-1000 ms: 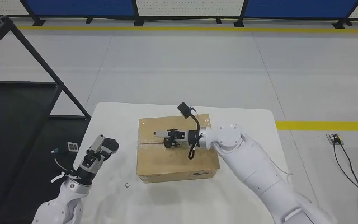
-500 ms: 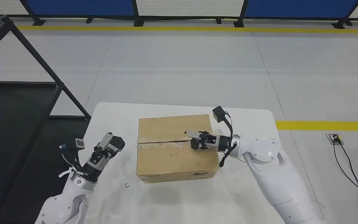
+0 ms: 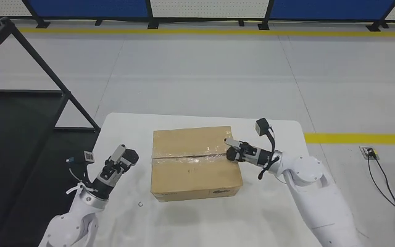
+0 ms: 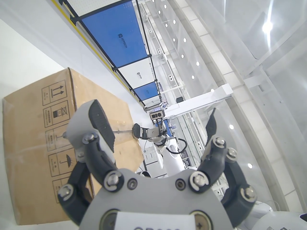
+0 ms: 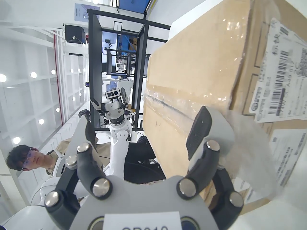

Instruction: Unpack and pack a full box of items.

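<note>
A sealed cardboard box (image 3: pixel 194 163) is seen at the middle of the table (image 3: pixel 123 126). The right gripper (image 3: pixel 229 149), spread open and empty, is held at the right end of its tape seam (image 3: pixel 188 159), which runs toward the left gripper (image 3: pixel 125 154), likewise open, empty, farther off.

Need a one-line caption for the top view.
Taped-shut brown cardboard box on the white table, open right gripper at its seam's end, open left gripper apart on the other side.

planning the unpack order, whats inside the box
Nothing inside can be seen. The box is shut, its top flaps meeting at a middle seam sealed with clear tape. The closed flaps and walls cover whatever it holds.
</note>
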Motion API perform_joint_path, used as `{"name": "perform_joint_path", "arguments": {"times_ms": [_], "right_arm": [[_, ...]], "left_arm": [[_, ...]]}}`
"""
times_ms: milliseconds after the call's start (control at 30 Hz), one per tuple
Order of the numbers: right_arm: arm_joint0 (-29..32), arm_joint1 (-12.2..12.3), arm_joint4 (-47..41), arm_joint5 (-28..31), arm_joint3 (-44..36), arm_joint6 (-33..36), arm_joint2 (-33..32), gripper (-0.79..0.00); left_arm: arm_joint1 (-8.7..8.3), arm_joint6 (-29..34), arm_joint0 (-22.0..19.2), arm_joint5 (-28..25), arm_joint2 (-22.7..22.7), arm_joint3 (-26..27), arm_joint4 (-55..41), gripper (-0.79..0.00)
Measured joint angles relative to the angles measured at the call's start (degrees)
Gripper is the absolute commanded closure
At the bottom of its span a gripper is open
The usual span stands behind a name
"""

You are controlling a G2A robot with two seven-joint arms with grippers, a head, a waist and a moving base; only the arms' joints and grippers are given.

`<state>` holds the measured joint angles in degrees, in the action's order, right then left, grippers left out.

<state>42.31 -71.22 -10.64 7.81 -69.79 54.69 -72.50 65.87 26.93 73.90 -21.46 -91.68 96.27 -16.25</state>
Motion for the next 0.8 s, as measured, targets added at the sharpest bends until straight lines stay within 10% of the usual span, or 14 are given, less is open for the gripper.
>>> {"name": "perform_joint_path", "arguments": {"times_ms": [800], "right_arm": [[3.9,1.1,-6.8,8.1,1.8,-2.7,-3.8,-0.785]], "left_arm": [[0.12,-0.7,-0.9,1.0,1.6,0.0,1.5,-0.785]]}}
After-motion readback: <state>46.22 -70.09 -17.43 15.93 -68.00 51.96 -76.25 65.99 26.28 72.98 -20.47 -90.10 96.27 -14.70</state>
